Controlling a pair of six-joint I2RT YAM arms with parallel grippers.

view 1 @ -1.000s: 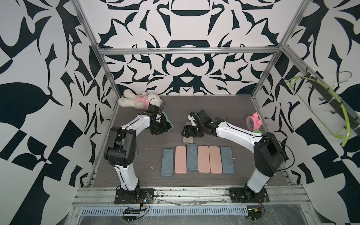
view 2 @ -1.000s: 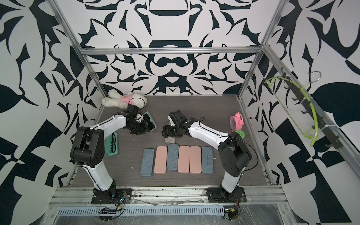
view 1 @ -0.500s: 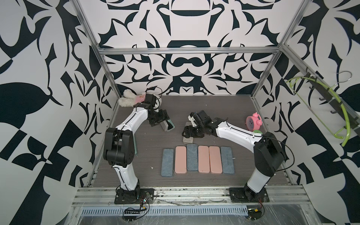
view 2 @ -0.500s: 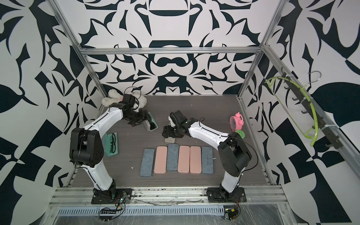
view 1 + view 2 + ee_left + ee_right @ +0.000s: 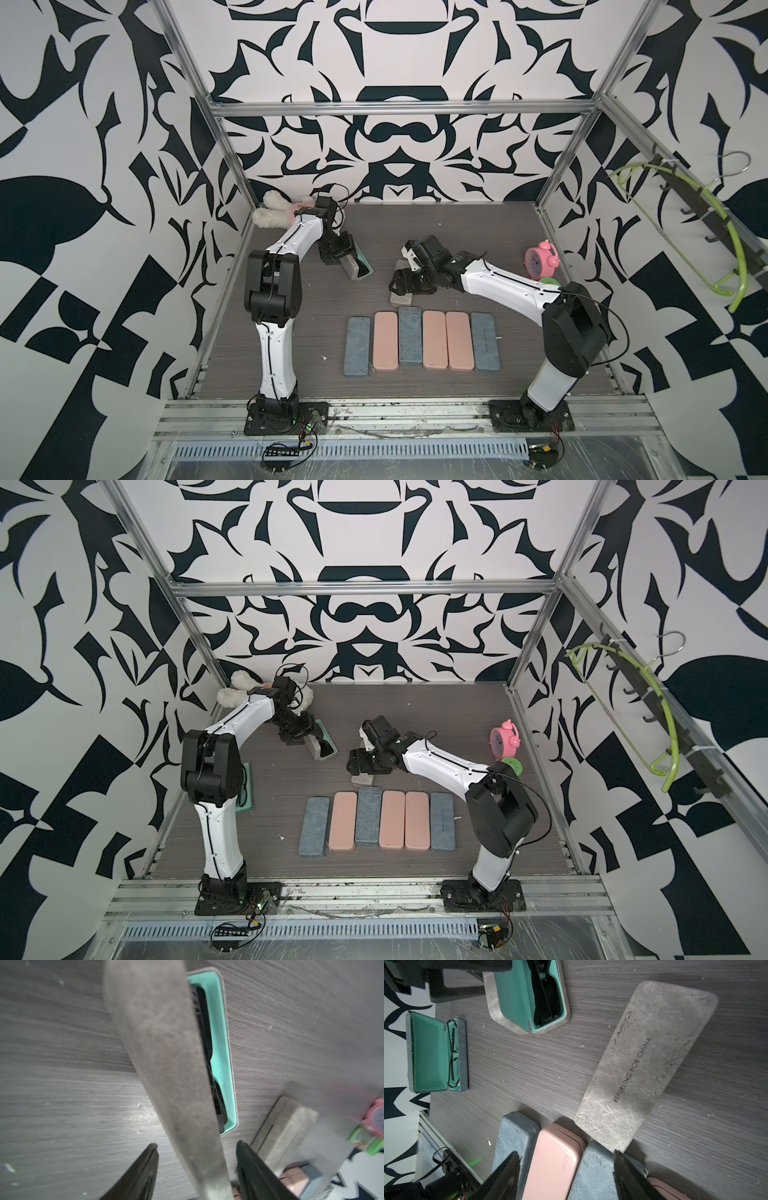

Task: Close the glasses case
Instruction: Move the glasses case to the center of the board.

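Grey case [image 5: 356, 269]: lying on the table [image 5: 457, 224] toward the back left, half open with teal lining showing, well apart from the row [image 5: 434, 338] of shut cases at the front.
Long axis: running slantwise in both top views, from the back left toward the front right, with the front end pointing roughly at the row.
Lid [image 5: 166, 1064]: standing raised along the side nearer the left arm and leaning over the tray, so the mouth is facing the right arm.
Left hand [image 5: 196, 1145]: standing open, with its fingers straddling the lid's edge and a gap showing on each side, so it is not clamping anything.
Right hand [image 5: 564, 1157]: hanging open and empty over the row's far ends, with a flat grey shut case [image 5: 643, 1064] lying just beside them.
Left wrist view: showing black glasses [image 5: 202, 1022] lying in the teal tray under the lid, where the top views are giving only a dark sliver.
Right wrist view: showing the print REFUELING FOR CHINA on the shut case, which the right hand is mostly covering in both top views.
Second open case [image 5: 245, 787]: lying by the left wall and showing in a top view past the left arm. The right wrist view is also catching it, lid laid back and thin-framed glasses inside.
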